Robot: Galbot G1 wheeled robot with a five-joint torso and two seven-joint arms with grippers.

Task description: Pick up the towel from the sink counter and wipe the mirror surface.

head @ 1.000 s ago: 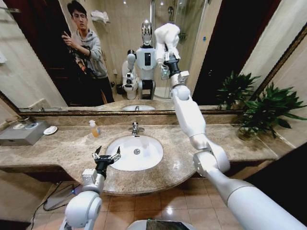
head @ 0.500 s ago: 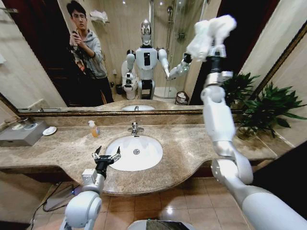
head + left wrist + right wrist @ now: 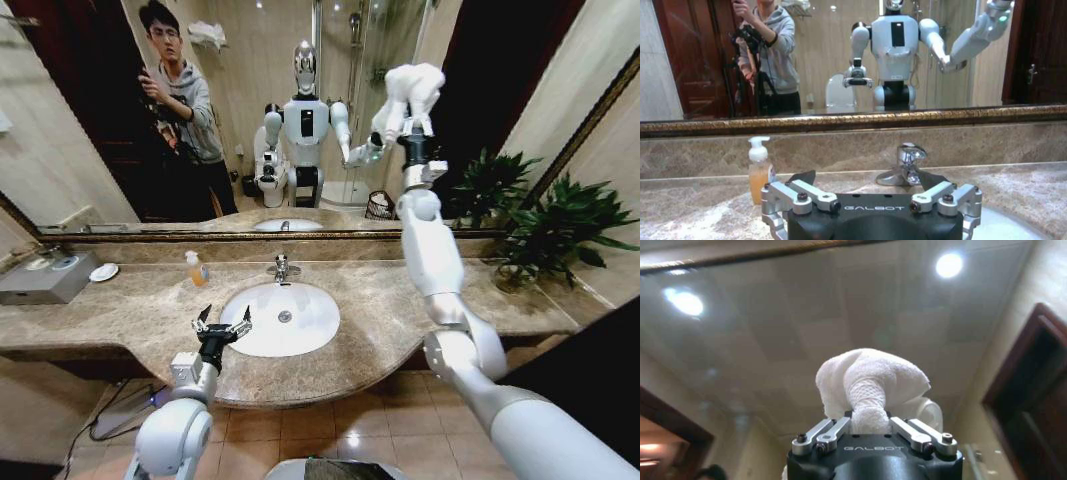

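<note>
High against the mirror (image 3: 100,150) my raised right gripper (image 3: 411,122) is shut on the small white towel (image 3: 408,88), right of my own reflection. Seen from the right wrist, the bunched towel (image 3: 870,382) sticks out from between the shut fingers of the right gripper (image 3: 870,424), with the glass just beyond it. Low down, my left gripper (image 3: 222,324) stands open and holds nothing, above the front of the sink counter (image 3: 130,315) and left of the oval basin (image 3: 283,318). In the left wrist view the left gripper (image 3: 867,187) faces the tap (image 3: 907,167).
An orange soap bottle (image 3: 196,268) and the chrome tap (image 3: 281,267) stand behind the basin. A grey box (image 3: 50,277) and a small dish (image 3: 104,271) sit at the counter's far left. Green plants (image 3: 545,225) fill the right end.
My right arm carried the towel across the mirror from near the centre far to the right, then back a little to the left and lower. The left arm has stayed still.
</note>
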